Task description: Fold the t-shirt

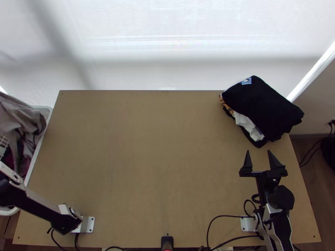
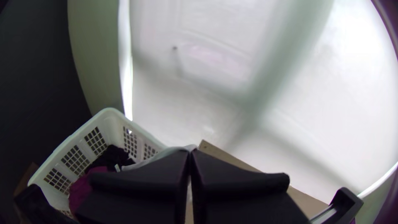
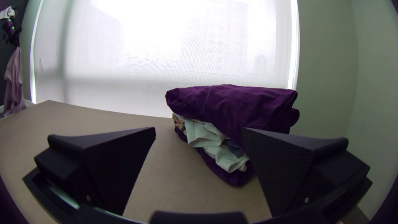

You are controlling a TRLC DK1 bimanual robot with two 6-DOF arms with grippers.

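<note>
Gathered grey cloth (image 1: 17, 115), possibly the t-shirt, hangs over the basket at the top view's left edge. Its pale upper part (image 2: 163, 154) meets the fingertips of my left gripper (image 2: 190, 152), shut on it in the left wrist view. Far off in the right wrist view, the same cloth (image 3: 14, 81) hangs bunched beneath that gripper. My right gripper (image 1: 258, 152) is open over the table's right side, nothing between its fingers, just short of the clothes pile. In its own wrist view the right gripper (image 3: 199, 129) has its fingers wide apart.
A stack of folded clothes (image 1: 264, 106), black on top with white below, lies at the table's far right corner. The white basket (image 2: 110, 114) beyond the table's left edge holds dark and maroon clothes. Bare wood (image 1: 155, 154) stretches across the table's middle.
</note>
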